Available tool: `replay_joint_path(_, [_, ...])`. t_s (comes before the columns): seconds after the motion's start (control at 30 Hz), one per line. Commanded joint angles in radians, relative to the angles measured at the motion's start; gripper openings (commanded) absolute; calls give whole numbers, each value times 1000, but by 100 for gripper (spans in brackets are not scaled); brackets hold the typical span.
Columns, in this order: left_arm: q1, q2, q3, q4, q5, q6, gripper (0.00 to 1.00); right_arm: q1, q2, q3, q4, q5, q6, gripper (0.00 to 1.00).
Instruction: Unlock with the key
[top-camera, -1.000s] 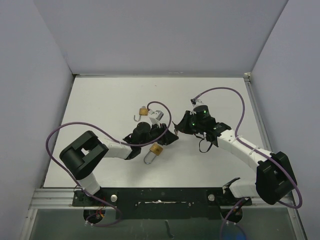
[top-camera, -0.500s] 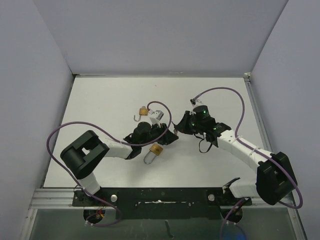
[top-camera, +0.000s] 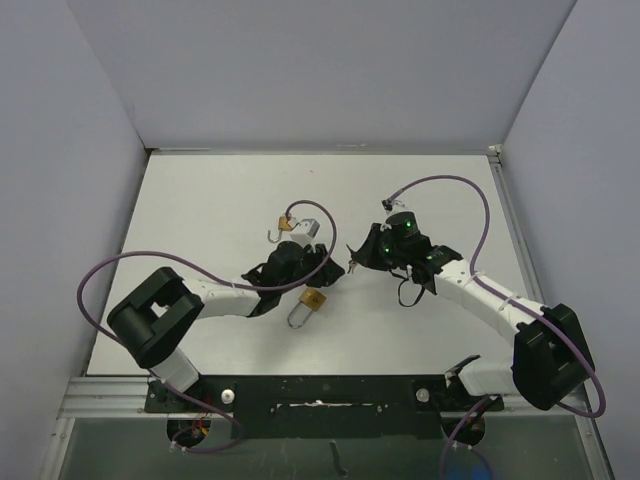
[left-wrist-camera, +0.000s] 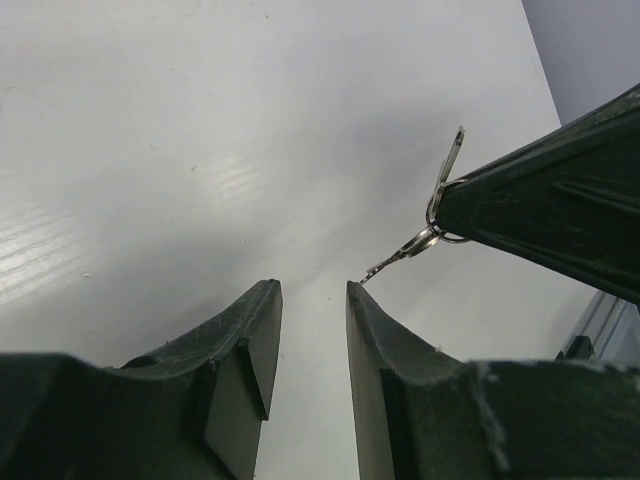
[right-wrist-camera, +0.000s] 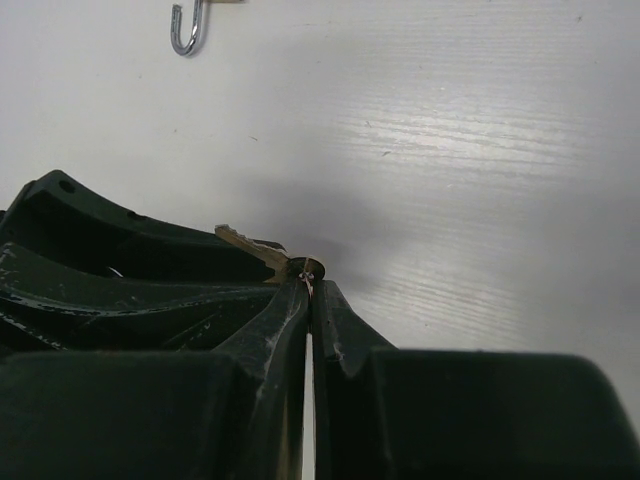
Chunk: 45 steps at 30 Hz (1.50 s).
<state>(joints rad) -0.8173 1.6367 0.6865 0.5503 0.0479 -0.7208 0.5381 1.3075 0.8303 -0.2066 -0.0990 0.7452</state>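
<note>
The right gripper pinches the small key by its ring end, jaws pressed together, over the middle of the table. The left gripper, at its 9 o'clock, has its jaws spread and empty. The key looks light, thin, stiff and prone to swivel, so it is best gripped flat across its head, while the heavier padlock at its 7 o'clock suits clamping across the brass body.

The left end effector has its two dark fingers slightly apart with nothing between them (only white table shows in the gap). Just beyond, the right end effector pinches a key ring. One key juts upward, and a thinner metal piece slants toward the gap.
</note>
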Motion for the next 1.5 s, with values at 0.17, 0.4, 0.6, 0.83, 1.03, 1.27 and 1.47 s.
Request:
replay_joint_path(0.17, [-5, -70, -6, 87, 16, 26, 30, 3, -11, 48, 22, 13, 9, 0])
replay_joint_path(0.4, [-6, -28, -54, 258, 153, 33, 30, -6, -20, 51, 33, -12, 10, 0])
replay_joint_path(0.6, [-9, -1, -47, 282, 167, 39, 31, -7, -22, 55, 34, -21, 11, 0])
replay_joint_path(0.83, [-8, -8, -41, 256, 127, 45, 31, -7, -21, 55, 30, -27, -3, 0])
replay_joint_path(1.03, [10, -35, -33, 202, 113, 58, 31, -8, -19, 46, 19, -27, -30, 0])
replay_joint_path(1.27, [60, -98, -68, 198, 118, 44, 31, -10, -19, 47, -3, -33, -69, 0])
replay_joint_path(1.47, [105, -134, -62, 177, 167, 47, 31, -9, -4, 62, -46, -62, -170, 0])
